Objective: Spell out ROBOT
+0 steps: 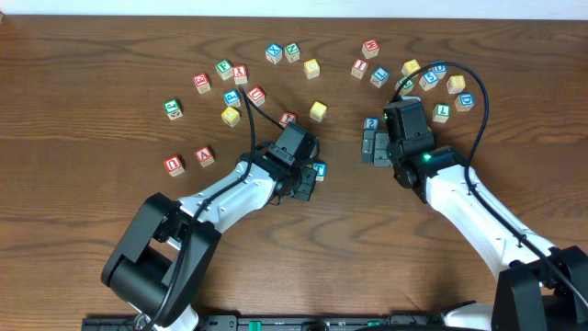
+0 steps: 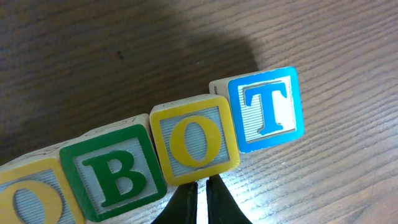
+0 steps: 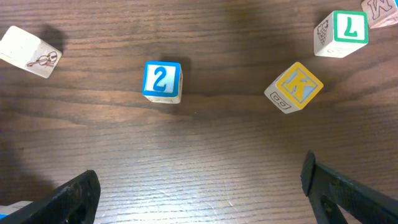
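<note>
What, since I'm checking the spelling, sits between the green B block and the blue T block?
The yellow O block, shown in the left wrist view.

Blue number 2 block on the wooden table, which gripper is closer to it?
Right. The right gripper is open just short of the blue number 2 block; the left gripper is farther off, by the blue T block.

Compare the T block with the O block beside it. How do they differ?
The T block is blue; the O block is yellow. The T block ends the row, while the O block has the green B block on its other side. Both are letter cubes in one row.
</note>
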`<move>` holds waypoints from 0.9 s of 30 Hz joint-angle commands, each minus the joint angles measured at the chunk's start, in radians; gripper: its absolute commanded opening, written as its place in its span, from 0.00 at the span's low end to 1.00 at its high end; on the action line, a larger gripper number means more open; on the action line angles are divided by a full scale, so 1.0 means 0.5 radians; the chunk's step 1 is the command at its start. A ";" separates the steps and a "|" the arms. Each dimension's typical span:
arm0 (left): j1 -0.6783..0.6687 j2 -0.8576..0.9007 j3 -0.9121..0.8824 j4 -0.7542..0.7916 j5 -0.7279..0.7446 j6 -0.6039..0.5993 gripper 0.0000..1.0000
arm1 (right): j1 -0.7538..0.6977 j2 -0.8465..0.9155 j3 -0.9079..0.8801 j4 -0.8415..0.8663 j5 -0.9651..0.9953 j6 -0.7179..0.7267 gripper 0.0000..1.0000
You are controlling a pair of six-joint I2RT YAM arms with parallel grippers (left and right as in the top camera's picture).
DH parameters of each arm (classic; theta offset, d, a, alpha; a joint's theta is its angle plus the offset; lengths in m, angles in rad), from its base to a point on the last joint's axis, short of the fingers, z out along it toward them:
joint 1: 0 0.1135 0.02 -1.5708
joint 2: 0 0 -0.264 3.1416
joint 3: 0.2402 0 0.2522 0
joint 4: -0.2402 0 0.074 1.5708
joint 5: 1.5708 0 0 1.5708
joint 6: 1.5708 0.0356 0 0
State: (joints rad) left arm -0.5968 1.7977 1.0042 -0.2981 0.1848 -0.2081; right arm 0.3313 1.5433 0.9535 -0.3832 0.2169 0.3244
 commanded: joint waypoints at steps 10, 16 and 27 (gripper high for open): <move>-0.006 0.025 0.004 -0.033 -0.002 0.019 0.08 | -0.008 -0.039 0.004 0.003 0.002 -0.023 0.99; -0.049 0.021 0.005 -0.096 0.034 0.000 0.08 | -0.008 -0.039 0.004 0.004 0.002 -0.024 0.99; -0.132 -0.227 0.005 -0.311 -0.106 -0.049 0.08 | -0.008 -0.038 0.004 -0.005 -0.002 -0.023 0.99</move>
State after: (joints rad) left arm -0.6579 1.7641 1.0042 -0.4347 0.1783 -0.2138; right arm 0.3313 1.5433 0.9535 -0.3843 0.2157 0.3244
